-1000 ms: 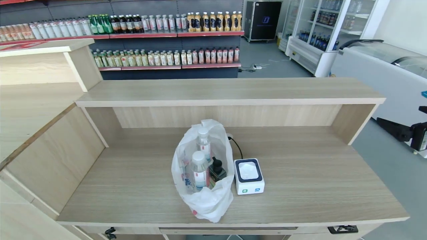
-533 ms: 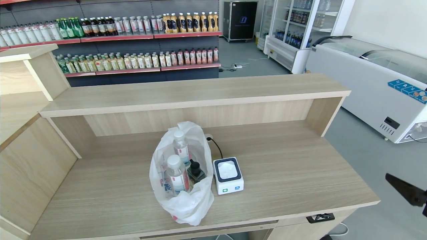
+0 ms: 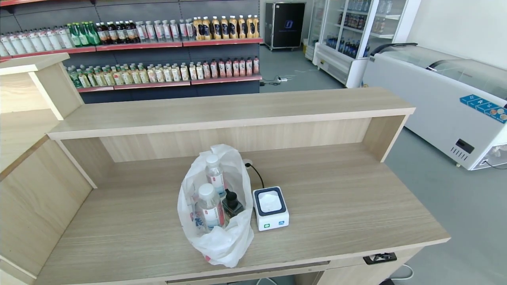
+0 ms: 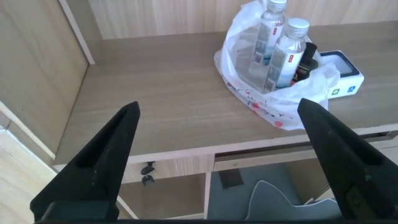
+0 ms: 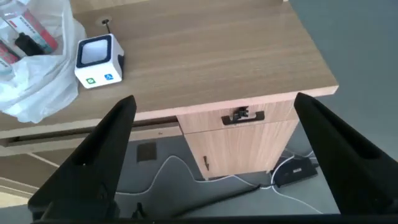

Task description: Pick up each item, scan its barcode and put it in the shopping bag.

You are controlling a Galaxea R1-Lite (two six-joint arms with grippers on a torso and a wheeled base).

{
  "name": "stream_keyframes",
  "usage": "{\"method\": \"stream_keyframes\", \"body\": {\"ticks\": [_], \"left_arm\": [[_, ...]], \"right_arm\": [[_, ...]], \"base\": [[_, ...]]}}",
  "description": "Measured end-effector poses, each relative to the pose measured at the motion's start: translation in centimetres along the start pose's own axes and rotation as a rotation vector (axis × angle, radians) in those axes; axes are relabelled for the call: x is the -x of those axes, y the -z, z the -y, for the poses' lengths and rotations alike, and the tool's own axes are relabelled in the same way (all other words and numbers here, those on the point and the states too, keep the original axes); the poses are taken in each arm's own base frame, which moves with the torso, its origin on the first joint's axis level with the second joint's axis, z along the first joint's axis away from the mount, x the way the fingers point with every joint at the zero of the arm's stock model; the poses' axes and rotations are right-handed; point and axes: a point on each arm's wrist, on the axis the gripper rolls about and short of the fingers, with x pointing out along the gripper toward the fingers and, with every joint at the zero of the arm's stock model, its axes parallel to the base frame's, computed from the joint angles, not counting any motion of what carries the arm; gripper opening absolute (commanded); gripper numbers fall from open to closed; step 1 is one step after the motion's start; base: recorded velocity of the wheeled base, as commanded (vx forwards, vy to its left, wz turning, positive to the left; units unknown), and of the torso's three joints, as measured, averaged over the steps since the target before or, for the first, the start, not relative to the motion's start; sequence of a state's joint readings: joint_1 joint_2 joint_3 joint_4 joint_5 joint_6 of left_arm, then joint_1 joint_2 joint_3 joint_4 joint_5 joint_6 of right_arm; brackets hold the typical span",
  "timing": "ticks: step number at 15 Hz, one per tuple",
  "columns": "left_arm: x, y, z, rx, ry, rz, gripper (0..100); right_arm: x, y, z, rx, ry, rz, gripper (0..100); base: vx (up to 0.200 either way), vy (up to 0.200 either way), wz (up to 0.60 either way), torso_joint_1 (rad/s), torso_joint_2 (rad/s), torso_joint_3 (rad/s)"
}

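A white plastic shopping bag [image 3: 222, 245] stands open on the wooden counter [image 3: 348, 206]. Inside it are two clear bottles with white caps [image 3: 210, 206] and a dark bottle [image 3: 231, 202]. Right of the bag sits the white barcode scanner [image 3: 271, 208]. My left gripper [image 4: 217, 162] is open, held off the counter's front edge, short of the bag [image 4: 261, 102]. My right gripper [image 5: 214, 165] is open too, out past the counter's front right corner, with the scanner [image 5: 98, 60] and bag [image 5: 37, 81] farther off. Neither holds anything.
A raised ledge [image 3: 229, 109] runs along the counter's back and a wooden side wall [image 3: 39, 190] closes its left. The scanner's black cable [image 3: 257, 174] leads to the back. A drawer latch [image 5: 239, 116] sits below the front edge. A chest freezer [image 3: 447, 91] stands right.
The camera swung between the first two frames, shifting the whole scene left. The dark tip of my right arm at the right edge half a second ago has left the head view.
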State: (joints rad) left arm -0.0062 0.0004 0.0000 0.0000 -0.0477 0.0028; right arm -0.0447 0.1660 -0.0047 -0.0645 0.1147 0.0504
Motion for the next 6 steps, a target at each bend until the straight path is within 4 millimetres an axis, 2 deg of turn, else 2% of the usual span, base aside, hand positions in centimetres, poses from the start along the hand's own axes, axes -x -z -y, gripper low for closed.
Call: {"method": "stream_keyframes", "body": {"ticks": [6], "left_arm": [[0.0,0.0,0.0,0.0,0.0,0.0,100]], "right_arm": [[1.23,0.72,-0.01,0.012,-0.038,0.129,100]], "base": [[0.0,0.0,0.0,0.0,0.0,0.0]]}}
